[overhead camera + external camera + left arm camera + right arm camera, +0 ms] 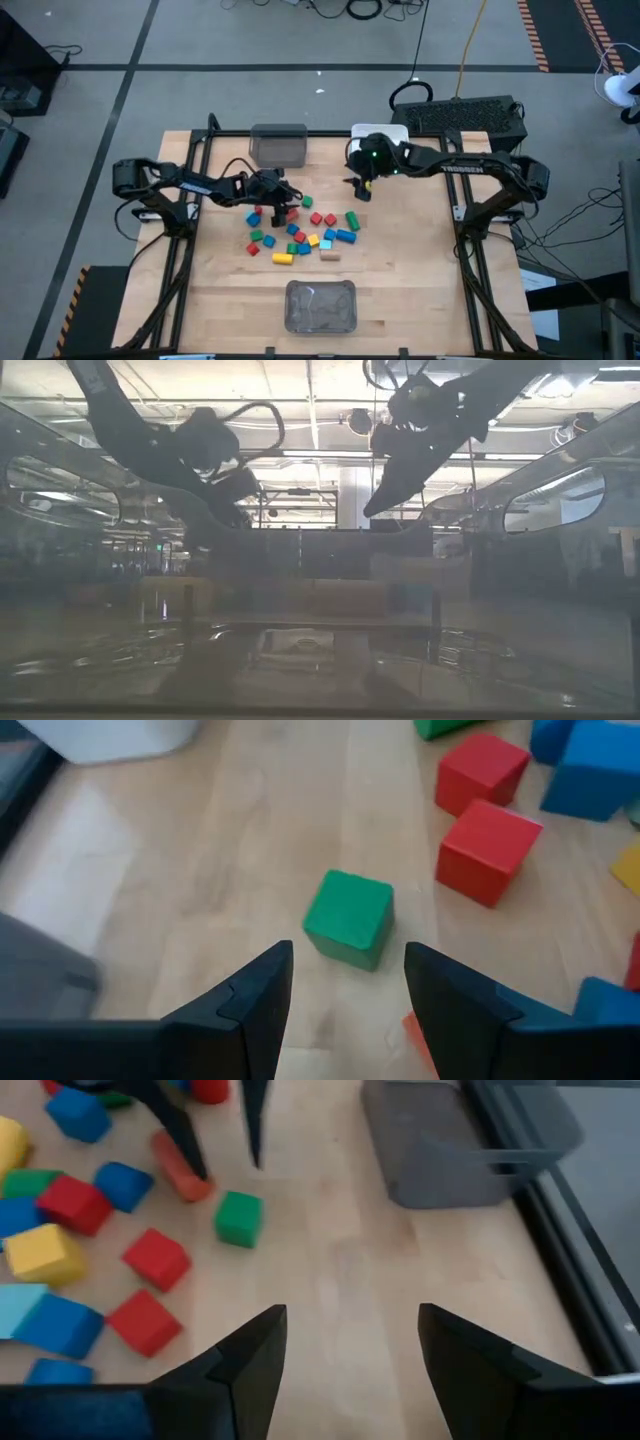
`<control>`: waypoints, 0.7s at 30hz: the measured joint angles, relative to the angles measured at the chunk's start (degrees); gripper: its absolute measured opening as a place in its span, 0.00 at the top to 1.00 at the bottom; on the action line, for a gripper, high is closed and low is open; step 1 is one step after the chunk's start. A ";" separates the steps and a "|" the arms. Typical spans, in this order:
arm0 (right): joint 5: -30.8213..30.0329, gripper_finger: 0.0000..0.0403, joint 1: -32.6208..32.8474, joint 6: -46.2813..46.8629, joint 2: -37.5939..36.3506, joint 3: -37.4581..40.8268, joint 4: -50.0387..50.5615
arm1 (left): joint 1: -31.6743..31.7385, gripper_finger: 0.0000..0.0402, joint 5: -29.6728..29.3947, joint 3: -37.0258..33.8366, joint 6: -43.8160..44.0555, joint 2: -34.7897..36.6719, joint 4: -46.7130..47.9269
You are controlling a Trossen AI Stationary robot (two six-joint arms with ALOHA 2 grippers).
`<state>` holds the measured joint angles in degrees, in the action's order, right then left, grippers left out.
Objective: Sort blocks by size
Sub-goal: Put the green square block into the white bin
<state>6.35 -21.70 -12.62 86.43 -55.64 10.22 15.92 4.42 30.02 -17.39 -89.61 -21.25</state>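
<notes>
Left pincer [345, 990] low, agape (nothing held); right pincer [350, 1350] raised, agape.

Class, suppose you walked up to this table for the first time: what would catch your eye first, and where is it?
First, the scatter of bright blocks in the middle of the wooden table, red, blue, yellow and green. Next, the left gripper, fingers open and empty, low over the pile's edge with a lone green cube just ahead of its fingertips. The right gripper hangs open above bare wood near the grey bin at the table's far edge.
</notes>
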 joint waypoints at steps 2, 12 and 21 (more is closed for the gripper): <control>-0.05 0.47 1.14 0.57 0.00 0.00 0.19 | 0.88 0.51 1.20 0.00 -0.03 -1.64 -1.94; -0.38 0.47 5.10 3.96 0.00 0.00 2.99 | 2.58 0.51 5.88 1.25 -2.86 -8.00 -9.25; -0.40 0.47 7.48 6.01 0.00 0.00 3.69 | 2.80 0.51 7.68 6.25 -4.02 -14.42 -9.34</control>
<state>5.96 -14.22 -6.61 86.43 -55.64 13.91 18.72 12.10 36.27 -21.41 -104.03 -30.59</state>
